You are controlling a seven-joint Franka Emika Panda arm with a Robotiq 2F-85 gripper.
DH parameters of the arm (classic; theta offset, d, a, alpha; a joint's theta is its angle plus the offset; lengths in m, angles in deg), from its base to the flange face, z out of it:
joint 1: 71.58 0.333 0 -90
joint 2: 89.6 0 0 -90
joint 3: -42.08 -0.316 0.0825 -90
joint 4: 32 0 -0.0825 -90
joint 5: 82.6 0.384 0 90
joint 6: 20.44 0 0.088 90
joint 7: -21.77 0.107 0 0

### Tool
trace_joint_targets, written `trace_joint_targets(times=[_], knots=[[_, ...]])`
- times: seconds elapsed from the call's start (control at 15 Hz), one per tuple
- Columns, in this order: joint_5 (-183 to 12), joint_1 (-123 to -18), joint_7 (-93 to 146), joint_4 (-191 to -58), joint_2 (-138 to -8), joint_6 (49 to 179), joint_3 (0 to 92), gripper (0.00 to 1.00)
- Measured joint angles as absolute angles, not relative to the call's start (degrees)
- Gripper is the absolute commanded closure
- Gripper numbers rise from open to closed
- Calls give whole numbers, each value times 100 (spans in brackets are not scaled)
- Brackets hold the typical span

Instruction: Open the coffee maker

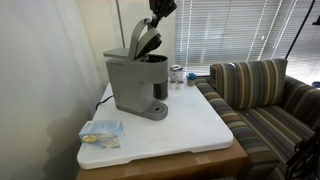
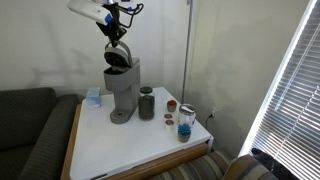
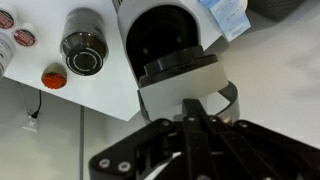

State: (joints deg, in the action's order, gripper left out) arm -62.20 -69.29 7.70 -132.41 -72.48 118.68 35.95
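The fingers [image 3: 192, 120] are seen pressed together, with their tips at the edge of the raised lid [image 1: 138, 42]. The coffee maker [image 1: 130, 85] is placed directly below the fingers, on the white worktop [image 1: 190, 125]. In an exterior view, a dark jar [image 2: 146, 103] is found just beside the machine, well below the fingers.
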Motion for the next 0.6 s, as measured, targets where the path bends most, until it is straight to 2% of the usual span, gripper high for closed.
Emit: trace_joint_targets(times=[0.6], knots=[[-6753, -6943, 995, -12931, -7209, 11147, 3670, 100]])
